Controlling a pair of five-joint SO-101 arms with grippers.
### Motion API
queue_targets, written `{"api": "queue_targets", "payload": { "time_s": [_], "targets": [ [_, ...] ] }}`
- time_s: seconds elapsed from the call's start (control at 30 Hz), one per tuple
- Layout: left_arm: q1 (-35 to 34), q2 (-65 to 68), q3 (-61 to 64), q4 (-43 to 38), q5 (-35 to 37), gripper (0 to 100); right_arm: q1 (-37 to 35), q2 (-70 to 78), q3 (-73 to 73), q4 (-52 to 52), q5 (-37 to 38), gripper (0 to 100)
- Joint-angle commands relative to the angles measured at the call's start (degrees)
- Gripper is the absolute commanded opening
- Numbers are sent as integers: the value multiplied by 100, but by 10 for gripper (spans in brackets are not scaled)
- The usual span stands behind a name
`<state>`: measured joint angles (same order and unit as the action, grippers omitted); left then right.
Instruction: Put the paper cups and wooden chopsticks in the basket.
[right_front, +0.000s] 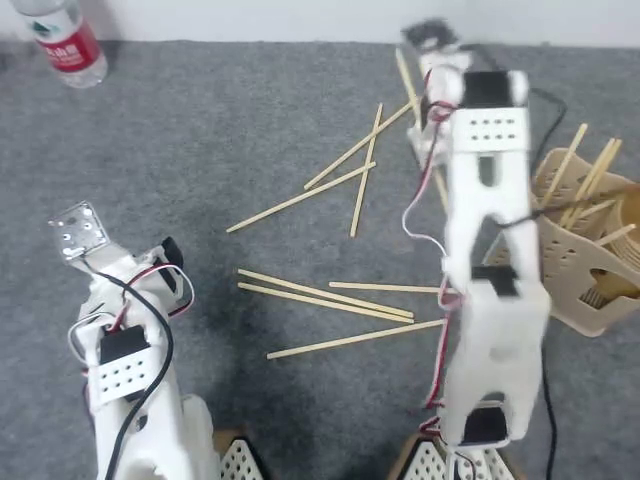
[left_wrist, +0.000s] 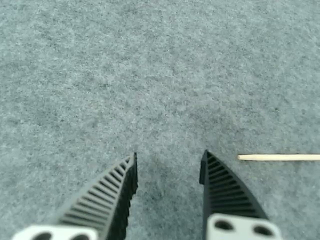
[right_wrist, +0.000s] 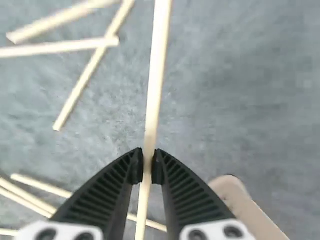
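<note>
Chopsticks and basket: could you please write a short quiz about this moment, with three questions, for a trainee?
1. True or false: the left end effector is holding a chopstick.
2. Choose one. The right end effector is shut on: A) a bottle, B) a chopstick, C) a paper cup.
3. Fill the gap: several chopsticks stand in the ____ beside the right arm.

Key: 1. False, it is open over bare carpet. 2. B. 3. basket.
</note>
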<state>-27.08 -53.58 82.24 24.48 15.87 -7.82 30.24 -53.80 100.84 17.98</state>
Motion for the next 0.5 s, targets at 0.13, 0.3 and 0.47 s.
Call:
{"api": "queue_targets", "payload": {
  "time_s": [0.13, 0.3, 0.47],
  "targets": [
    [44, -97, -48, -105, 18, 195, 338, -3433, 176, -40, 79, 8],
    [35, -97, -48, -105, 18, 195, 778, -4347, 193, 22, 62, 8],
    [18, -97, -40, -97, 18, 195, 1429, -4804, 651, 171, -123, 8]
  ]
}}
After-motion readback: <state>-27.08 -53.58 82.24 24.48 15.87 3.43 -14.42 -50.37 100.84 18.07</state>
